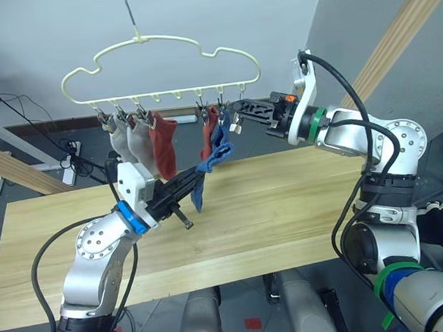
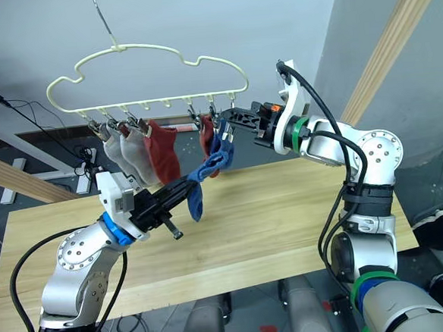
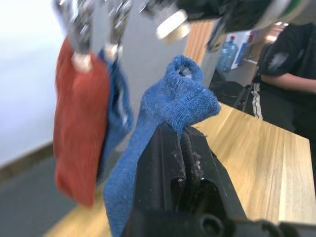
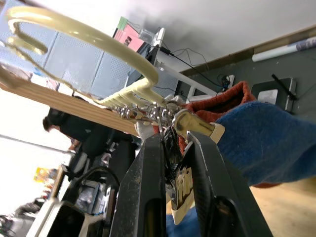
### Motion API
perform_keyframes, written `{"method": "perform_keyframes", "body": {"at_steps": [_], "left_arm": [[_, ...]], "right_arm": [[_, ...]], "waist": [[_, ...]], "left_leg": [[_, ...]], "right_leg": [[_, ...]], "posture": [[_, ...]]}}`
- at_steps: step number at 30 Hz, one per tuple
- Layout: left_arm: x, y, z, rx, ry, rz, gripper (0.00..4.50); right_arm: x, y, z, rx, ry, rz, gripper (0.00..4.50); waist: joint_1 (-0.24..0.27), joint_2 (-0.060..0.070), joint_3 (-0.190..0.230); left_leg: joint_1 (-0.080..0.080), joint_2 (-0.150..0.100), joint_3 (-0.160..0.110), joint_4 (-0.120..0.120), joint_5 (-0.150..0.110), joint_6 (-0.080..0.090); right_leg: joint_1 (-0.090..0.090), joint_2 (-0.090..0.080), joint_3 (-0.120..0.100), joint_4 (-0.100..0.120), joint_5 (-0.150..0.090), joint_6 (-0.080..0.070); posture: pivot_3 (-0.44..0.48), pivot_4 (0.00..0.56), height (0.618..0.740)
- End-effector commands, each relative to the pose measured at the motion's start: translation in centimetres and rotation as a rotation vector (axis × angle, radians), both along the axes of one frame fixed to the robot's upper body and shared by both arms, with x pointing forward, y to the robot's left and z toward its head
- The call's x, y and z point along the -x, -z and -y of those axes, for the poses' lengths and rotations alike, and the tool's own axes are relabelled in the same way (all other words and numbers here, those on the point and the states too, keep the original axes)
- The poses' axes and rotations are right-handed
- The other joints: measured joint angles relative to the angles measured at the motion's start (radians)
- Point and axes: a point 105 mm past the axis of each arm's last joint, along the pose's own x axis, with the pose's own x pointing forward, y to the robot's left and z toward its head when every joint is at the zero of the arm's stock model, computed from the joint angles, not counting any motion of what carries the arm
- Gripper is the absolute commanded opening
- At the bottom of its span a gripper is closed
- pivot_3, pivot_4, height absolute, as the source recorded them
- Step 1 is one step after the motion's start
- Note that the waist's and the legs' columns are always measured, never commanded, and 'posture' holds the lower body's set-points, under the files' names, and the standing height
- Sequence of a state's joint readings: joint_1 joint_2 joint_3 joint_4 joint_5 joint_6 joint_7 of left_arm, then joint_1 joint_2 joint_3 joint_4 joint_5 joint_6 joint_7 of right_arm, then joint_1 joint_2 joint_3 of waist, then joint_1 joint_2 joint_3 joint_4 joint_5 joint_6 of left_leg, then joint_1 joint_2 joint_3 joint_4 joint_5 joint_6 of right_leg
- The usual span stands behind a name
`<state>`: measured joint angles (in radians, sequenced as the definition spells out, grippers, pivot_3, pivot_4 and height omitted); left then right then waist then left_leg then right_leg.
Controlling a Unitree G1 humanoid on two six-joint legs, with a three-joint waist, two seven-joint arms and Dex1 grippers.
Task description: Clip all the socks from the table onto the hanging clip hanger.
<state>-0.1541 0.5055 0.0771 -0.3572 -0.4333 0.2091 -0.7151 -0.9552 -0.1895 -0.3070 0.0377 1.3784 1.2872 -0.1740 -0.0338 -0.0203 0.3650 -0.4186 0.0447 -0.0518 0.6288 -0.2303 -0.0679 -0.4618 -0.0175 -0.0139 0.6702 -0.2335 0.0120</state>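
The left end effector (image 1: pixel 179 193) pinches a blue sock (image 1: pixel 206 169) raised over the bench (image 1: pixel 285 199), just below the hanger (image 1: pixel 161 60). The right end effector (image 1: pixel 237 113) squeezes a clip (image 4: pixel 190 126) above it. The sock hangs creased.

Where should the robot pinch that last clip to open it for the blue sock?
Judging by its pose, at the clip's outer handle ends, coming from the robot's right side, level with the hanger. The right gripper already squeezes there, while the left gripper lifts the blue sock from below.
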Motion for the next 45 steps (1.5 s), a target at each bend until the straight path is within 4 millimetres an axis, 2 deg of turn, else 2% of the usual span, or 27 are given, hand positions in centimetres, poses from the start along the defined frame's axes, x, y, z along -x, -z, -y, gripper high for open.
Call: {"method": "perform_keyframes", "body": {"at_steps": [1,15,45], "left_arm": [[0.2,-1.4,0.8,0.011,0.007,0.025,0.02],[-0.7,-2.2,1.8,0.017,0.004,0.004,0.02],[-0.1,-2.7,1.8,0.035,0.009,0.011,0.02]], "right_arm": [[0.9,-1.3,-0.4,-0.006,-0.028,0.084,0.35],[1.1,-0.7,-0.7,0.085,-0.022,0.176,0.35],[0.1,0.4,0.2,0.158,0.029,0.199,0.35]], "waist": [[0.0,0.0,0.0],[0.001,0.0,0.0],[0.002,0.0,0.0]], "left_leg": [[0.0,0.0,0.0,0.0,0.0,0.0],[-0.003,0.0,0.001,0.0,-0.001,0.001],[-0.004,0.0,0.001,0.001,-0.001,0.002]], "right_leg": [[0.0,0.0,0.0,0.0,0.0,0.0],[0.0,0.0,0.0,-0.007,0.002,0.003],[0.0,0.0,0.0,-0.006,0.002,0.003]], "posture": [[-0.013,0.377,0.74],[-0.017,0.381,0.74],[-0.01,0.385,0.74]]}}
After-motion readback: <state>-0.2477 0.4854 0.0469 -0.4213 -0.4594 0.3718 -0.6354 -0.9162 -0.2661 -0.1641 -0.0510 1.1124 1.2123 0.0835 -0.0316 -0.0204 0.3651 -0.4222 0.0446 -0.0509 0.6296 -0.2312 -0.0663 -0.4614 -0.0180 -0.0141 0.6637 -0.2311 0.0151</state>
